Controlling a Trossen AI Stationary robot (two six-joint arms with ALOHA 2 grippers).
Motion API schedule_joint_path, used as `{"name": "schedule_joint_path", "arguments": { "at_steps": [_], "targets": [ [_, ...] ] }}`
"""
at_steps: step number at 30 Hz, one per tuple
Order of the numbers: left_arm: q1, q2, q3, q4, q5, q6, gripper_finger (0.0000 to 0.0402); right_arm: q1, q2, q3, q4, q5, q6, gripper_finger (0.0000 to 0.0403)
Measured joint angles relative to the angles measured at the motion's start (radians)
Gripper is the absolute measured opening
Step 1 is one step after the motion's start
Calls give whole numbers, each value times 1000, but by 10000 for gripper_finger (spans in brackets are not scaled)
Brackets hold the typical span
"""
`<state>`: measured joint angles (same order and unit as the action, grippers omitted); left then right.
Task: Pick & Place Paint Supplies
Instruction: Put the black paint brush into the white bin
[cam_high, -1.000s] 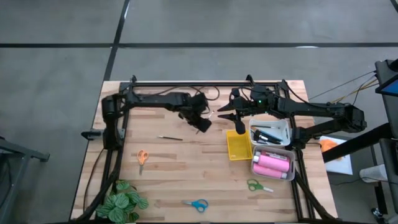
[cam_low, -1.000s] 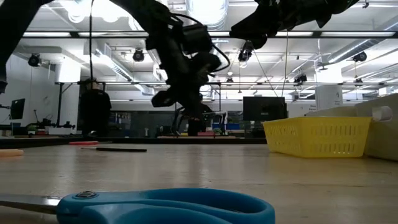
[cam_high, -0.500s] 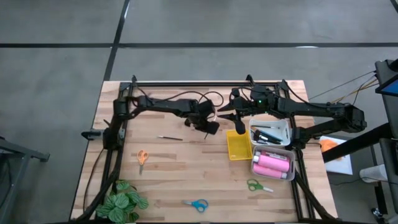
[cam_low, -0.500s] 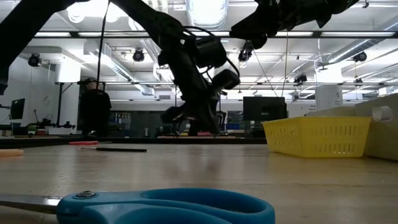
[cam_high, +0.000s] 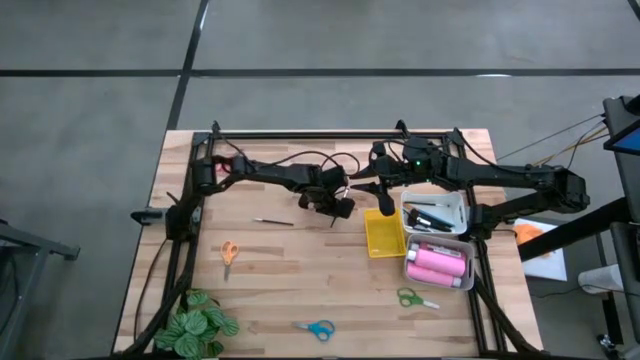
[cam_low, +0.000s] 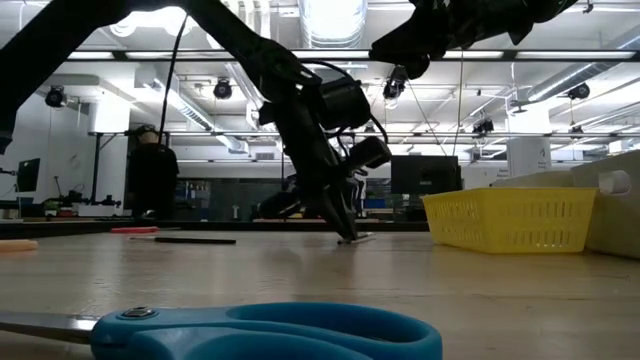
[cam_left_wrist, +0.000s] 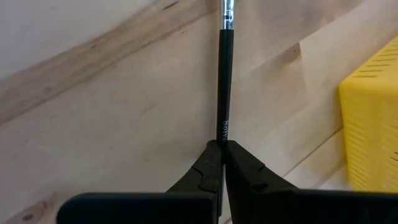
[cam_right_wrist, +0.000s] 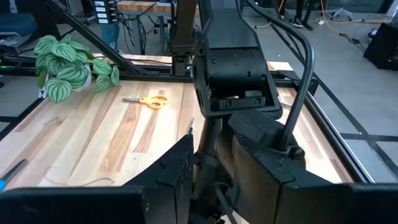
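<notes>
My left gripper (cam_high: 340, 209) is down at the table's middle, just left of the yellow tray (cam_high: 384, 240), and is shut on a thin black brush (cam_left_wrist: 223, 81). My right gripper (cam_high: 368, 186) hangs still above the yellow tray's far edge. Another thin brush (cam_high: 273, 221) lies flat on the wood to the left. Orange scissors (cam_high: 229, 252), green scissors (cam_high: 415, 298) and blue scissors (cam_high: 318, 328) lie nearer the front. Pink bottles (cam_high: 438, 264) lie in a white tray. My left gripper pinches the thin brush's black handle partway along between its two fingertips (cam_left_wrist: 239, 163). The fingers slant steeply down and lie along the brush, which runs on past them. Its silver ferrule end (cam_left_wrist: 227, 6) is low over the wood. My right gripper is part open and holds nothing.
A white tray (cam_high: 457, 203) with several brushes stands right of the yellow tray. A leafy plant (cam_high: 198, 325) fills the near left corner. A black rail (cam_high: 330, 132) runs along the far edge. Bare wood lies between the scissors.
My left gripper has come down to the table and gone toward the yellow tray, rolling about its own line as it went. It has stayed shut. Its fingertips now stand at the wood.
</notes>
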<state>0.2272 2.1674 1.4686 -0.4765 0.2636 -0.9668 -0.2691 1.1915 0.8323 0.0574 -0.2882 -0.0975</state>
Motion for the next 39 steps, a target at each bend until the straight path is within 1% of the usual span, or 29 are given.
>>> {"name": "schedule_joint_path", "arguments": {
  "at_steps": [3,8,14,16,22,27,32,36,39],
  "targets": [
    [-5,5,1,3,-20,0,7,0,0,0,1,0,0,112],
    [-6,6,1,6,-20,-3,12,0,0,0,0,0,0,112],
    [-6,8,1,13,-20,-3,50,0,0,0,0,0,0,112],
    [-6,8,1,14,-16,-2,57,0,0,0,0,0,0,112],
    [-3,1,0,7,7,29,60,0,0,0,0,0,0,112],
    [1,-40,-5,-28,-13,73,61,0,0,0,1,0,0,112],
    [6,-133,-5,-22,-141,109,61,0,0,0,2,0,0,112],
    [6,-221,-5,-21,-237,198,61,0,0,0,0,0,0,112],
    [8,-295,-5,-13,-293,300,61,0,0,0,1,0,0,112]
  ]
}}
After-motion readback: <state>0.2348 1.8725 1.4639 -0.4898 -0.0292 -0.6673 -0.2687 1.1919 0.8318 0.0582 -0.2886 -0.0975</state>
